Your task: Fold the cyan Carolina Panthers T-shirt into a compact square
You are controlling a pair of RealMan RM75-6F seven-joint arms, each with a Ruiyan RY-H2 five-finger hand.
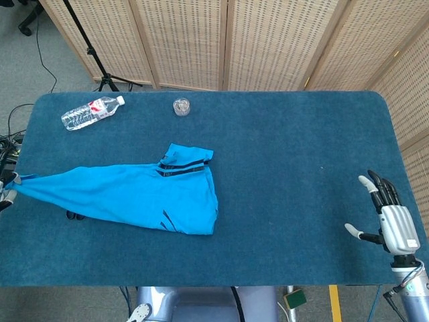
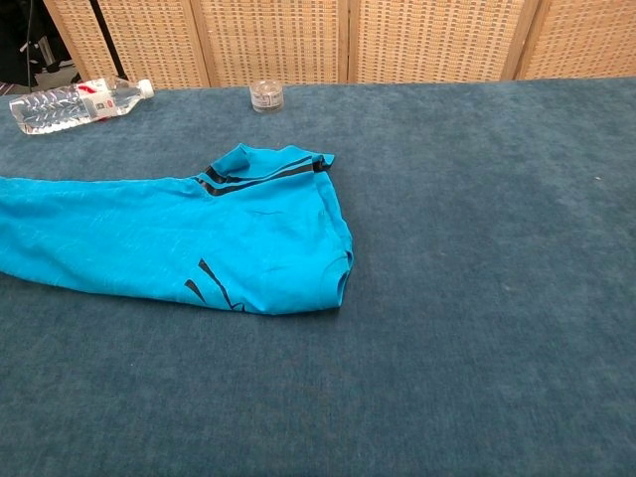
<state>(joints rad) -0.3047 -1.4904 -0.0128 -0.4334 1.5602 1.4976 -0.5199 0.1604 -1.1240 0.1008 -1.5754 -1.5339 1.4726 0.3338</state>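
I am a two-armed robot at a blue carpeted tabletop (image 1: 301,168). The cyan T-shirt (image 1: 134,196) lies on the left half of the tabletop, stretched into a long wedge. Its narrow end reaches the left edge, and its wider end, with black stripes and a black mark near the hem, sits toward the middle. In the chest view the T-shirt (image 2: 169,234) runs off the left side of the picture.

My left hand (image 1: 5,194) shows only as a sliver at the left edge of the tabletop, right where the shirt's narrow tip ends. It touches the cloth, and my fingers are clamped on it.

My right hand (image 1: 389,218) hangs off the near right corner of the tabletop, well apart from the shirt. Its fingers are spread, thumb out to the side, and it holds nothing.

A plastic water bottle (image 1: 92,112) lies on its side near the far left corner. A small clear glass jar (image 1: 181,106) stands near the far edge, just right of the bottle.
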